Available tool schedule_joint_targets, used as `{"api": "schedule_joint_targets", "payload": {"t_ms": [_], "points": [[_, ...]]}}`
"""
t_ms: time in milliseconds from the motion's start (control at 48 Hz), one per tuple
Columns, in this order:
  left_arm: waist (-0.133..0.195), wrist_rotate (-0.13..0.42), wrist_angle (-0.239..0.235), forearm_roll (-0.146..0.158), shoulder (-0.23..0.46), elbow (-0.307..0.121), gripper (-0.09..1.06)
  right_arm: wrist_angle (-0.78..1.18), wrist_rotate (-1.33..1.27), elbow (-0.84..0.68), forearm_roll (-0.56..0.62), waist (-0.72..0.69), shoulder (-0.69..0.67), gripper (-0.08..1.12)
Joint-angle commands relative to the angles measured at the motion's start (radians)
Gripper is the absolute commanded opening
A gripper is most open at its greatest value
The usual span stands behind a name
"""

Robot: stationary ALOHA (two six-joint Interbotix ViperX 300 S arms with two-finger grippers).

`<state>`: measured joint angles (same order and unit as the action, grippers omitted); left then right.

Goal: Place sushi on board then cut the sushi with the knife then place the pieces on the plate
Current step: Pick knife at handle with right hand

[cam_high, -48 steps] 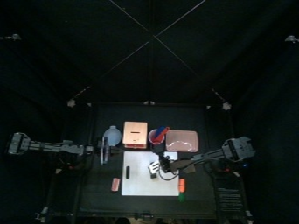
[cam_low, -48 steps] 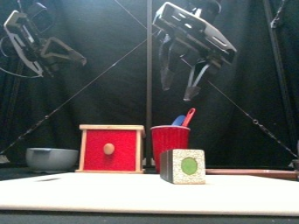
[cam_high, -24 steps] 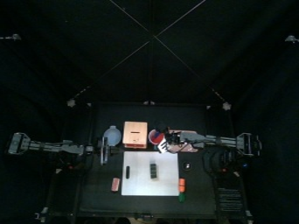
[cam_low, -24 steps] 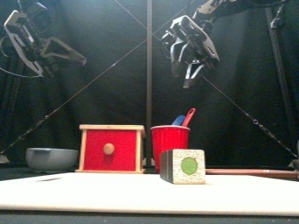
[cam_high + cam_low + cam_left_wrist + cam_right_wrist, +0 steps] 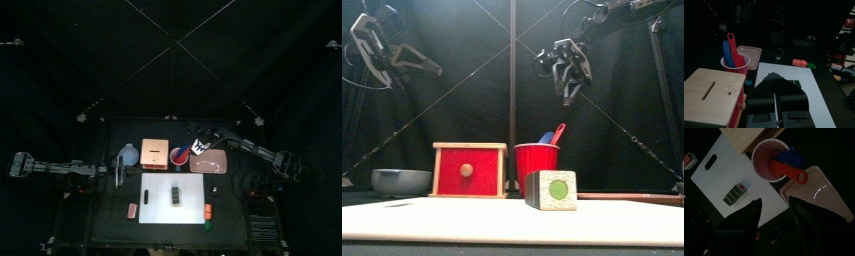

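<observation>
The dark green sushi roll (image 5: 175,193) lies on the white cutting board (image 5: 191,200); in the front view the sushi roll (image 5: 551,190) stands on the board (image 5: 476,222) with its green-centred end facing out. Behind it is the red cup (image 5: 181,156) holding a blue knife (image 5: 791,157) and a red knife (image 5: 795,174). The pink tray (image 5: 215,163) lies right of the cup. My right gripper (image 5: 201,146) hangs open, high over the cup and tray; the right gripper (image 5: 777,210) holds nothing. My left gripper (image 5: 118,176) rests at the board's left, shut and empty.
A wooden box (image 5: 154,152) with a red drawer front (image 5: 469,171) stands left of the cup, and a blue-grey bowl (image 5: 128,155) beside it. Small toy foods lie at the board's left (image 5: 132,209) and right (image 5: 210,212) near the front.
My right gripper has risen from above the board and swung back and to the right, now above the cup and tray. The left arm and the sushi have not moved.
</observation>
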<state>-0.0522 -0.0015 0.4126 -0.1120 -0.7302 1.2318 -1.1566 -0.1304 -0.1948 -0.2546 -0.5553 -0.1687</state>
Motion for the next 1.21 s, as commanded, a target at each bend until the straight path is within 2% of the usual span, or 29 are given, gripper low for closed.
{"api": "schedule_joint_targets", "payload": {"t_ms": [21,188,604,1208], "points": [[-0.011,0.000,0.012,-0.011,0.002,-0.029,-0.02,-0.028,0.091,0.049,-0.083,-0.066,0.018,0.82],[-0.018,0.000,0.012,-0.018,0.002,-0.029,-0.02,-0.067,0.213,0.081,-0.146,-0.147,0.101,0.82],[-0.021,0.000,0.011,-0.031,0.002,-0.026,-0.02,-0.227,0.302,0.253,-0.143,-0.190,0.295,0.82],[-0.023,-0.002,0.012,-0.032,0.002,-0.018,-0.02,-0.307,0.319,0.276,-0.140,-0.143,0.379,0.82]]}}
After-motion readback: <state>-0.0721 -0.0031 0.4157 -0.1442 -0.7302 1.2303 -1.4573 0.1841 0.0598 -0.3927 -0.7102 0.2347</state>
